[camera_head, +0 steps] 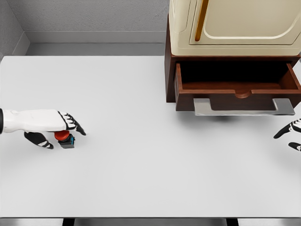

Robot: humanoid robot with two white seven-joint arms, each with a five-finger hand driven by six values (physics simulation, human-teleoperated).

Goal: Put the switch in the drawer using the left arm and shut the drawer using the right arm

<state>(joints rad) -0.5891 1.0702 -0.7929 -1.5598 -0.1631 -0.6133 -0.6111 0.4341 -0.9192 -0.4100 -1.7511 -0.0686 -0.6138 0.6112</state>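
Note:
The switch point(65, 139), a small dark block with a red button on top and a teal side, sits on the white table point(141, 155) at the far left. My left hand point(61, 131) is over it, fingers spread above the button and thumb down to its left; the fingers are not closed around it. The dark wooden drawer point(237, 89) stands pulled out at the upper right, with a grey handle point(244, 107) across its front and nothing visible inside. My right hand point(291, 134) shows only at the right edge, below the handle, fingers relaxed.
A cream cabinet point(235, 26) with a wooden handle sits on top of the drawer's brown housing at the back right. A grey wall runs behind the table.

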